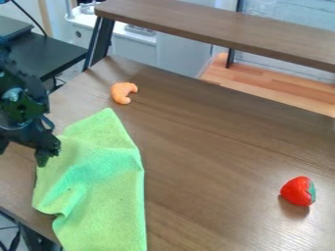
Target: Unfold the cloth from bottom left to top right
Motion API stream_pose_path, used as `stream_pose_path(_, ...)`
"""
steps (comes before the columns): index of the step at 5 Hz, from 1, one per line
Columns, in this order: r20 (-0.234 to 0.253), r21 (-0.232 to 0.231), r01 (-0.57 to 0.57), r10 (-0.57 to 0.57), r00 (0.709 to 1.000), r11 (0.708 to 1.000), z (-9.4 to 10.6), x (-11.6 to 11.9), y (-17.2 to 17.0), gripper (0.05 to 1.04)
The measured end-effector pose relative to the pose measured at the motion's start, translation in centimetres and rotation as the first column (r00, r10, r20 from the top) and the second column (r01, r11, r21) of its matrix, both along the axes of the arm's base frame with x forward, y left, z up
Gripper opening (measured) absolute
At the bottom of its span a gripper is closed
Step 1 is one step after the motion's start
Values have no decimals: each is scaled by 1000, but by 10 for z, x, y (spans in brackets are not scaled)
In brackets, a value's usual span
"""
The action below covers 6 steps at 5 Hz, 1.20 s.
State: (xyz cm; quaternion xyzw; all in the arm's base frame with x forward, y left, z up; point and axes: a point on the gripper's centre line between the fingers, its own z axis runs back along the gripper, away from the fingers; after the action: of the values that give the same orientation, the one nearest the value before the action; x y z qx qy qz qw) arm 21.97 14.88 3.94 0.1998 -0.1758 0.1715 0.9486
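The jaws point(46, 158), parted or closed I cannot tell, hang at the cloth point(108, 196) near the left edge of the surface point(216, 157), probably to draw a fold rightward.

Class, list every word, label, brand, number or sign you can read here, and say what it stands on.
None: no text can be read on the green cloth, the toy strawberry, the curved orange toy or the brown tabletop.
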Motion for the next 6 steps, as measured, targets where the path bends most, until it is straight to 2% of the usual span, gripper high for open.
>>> stream_pose_path(1,9,22,-54,54,999,998,-12,3,2,999)
stream_pose_path(2,-20,29,-78,79,997,997,-23,5,2,1000)
stream_pose_path(5,-64,3,-83,83,995,997,-47,5,0,999)
stream_pose_path(6,-67,7,-92,92,993,996,-52,6,2,999)
